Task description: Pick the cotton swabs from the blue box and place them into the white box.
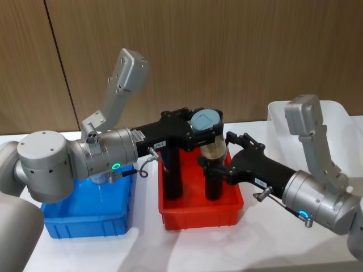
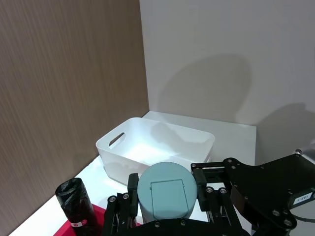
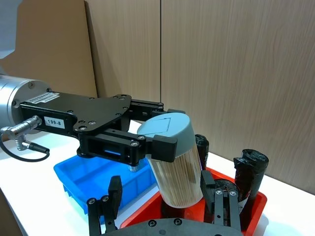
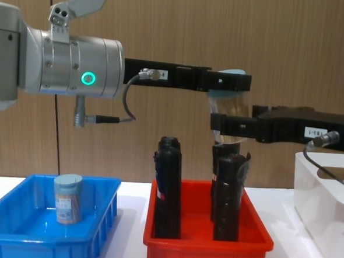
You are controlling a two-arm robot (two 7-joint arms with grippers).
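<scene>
Cotton swabs jar (image 3: 178,164): light, rigid, slick plastic. Hung over red bin (image 1: 198,218), left gripper (image 1: 205,123) clamped on lid (image 2: 167,191); right gripper (image 3: 167,196) jaws stood spread around body, seemingly untouching. Best hold: mid-body.

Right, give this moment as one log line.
phase: handover over red bin | left gripper: shut on swab jar | right gripper: open around it | blue box: second jar | white box: rightmost

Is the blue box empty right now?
No, one cotton swab jar stands upright inside the blue box.
</scene>
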